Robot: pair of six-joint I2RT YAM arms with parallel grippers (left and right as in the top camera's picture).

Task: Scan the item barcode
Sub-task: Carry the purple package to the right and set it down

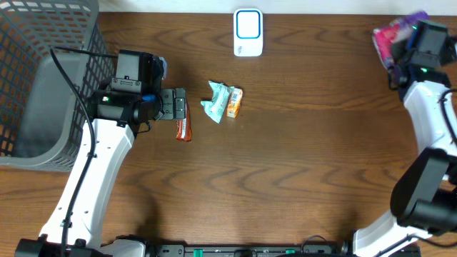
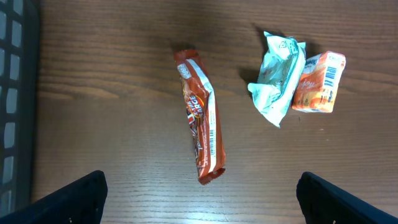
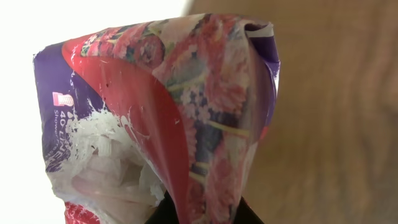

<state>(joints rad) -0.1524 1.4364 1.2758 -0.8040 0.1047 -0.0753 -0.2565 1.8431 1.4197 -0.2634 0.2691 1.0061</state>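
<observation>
A purple and pink floral packet (image 1: 391, 36) hangs at the table's far right back corner, pinched by my right gripper (image 1: 402, 48). In the right wrist view the packet (image 3: 161, 106) fills about half the frame, with the right gripper (image 3: 202, 214) shut on its lower fold. The white scanner (image 1: 248, 33) lies at the back centre. My left gripper (image 1: 180, 106) stands open and holds nothing, high above a red-brown snack bar (image 1: 183, 129). In the left wrist view the bar (image 2: 202, 118) lies lengthwise, its near end level with the left gripper (image 2: 199, 185).
A crumpled teal packet (image 2: 278, 78) and an orange packet (image 2: 319, 82) with a printed barcode lie side by side, right of the bar. A grey mesh basket (image 1: 43, 78) takes up the left back corner beside my left arm.
</observation>
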